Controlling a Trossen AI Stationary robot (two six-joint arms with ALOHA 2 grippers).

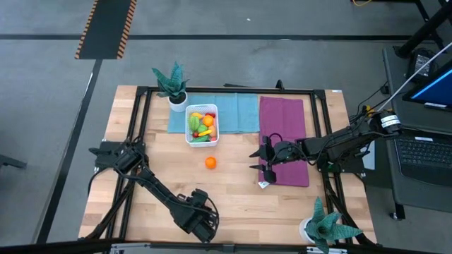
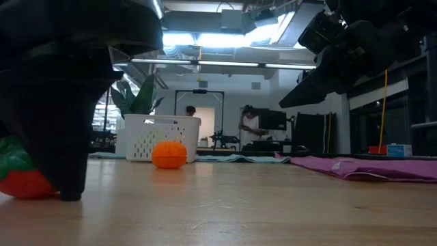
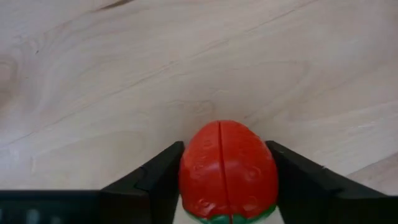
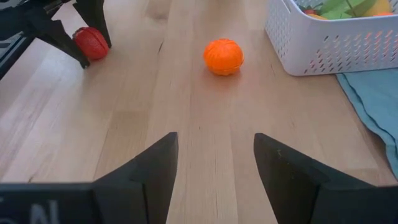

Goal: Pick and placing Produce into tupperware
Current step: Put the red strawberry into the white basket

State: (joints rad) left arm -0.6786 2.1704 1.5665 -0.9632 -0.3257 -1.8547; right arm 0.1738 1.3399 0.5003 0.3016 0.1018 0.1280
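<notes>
While the left gripper (image 3: 224, 186) sits low at the table's near edge, well away from the white tupperware (image 1: 202, 125), we log this moment as follows.

Left gripper state: fingers on either side of a red toy strawberry (image 3: 227, 169), both flanks look touched in the left wrist view; we judge it clamped on the strawberry. Low view shows the berry (image 2: 24, 181) down at the wood, green cap showing, so not yet lifted.

Key relation: tupperware lies across the table from the strawberry, toward the far edge and a little to the right in the high view; we judge the carry must go that way, up and over its low wall.

Strawberry axis: tip points away from the wrist, cap toward it.

Right gripper (image 4: 214, 165) state: fingers apart, nothing between them; it hovers over the edge of the purple cloth (image 1: 282, 137), right of the tupperware.

Orange toy fruit (image 1: 210, 162): loose on bare wood, just in front of the tupperware, between it and the right gripper; right arm is nearer to it.

Tupperware contents: several yellow, green, red pieces already inside.

Tupperware footing: rests on the teal cloth (image 1: 240, 113).
</notes>
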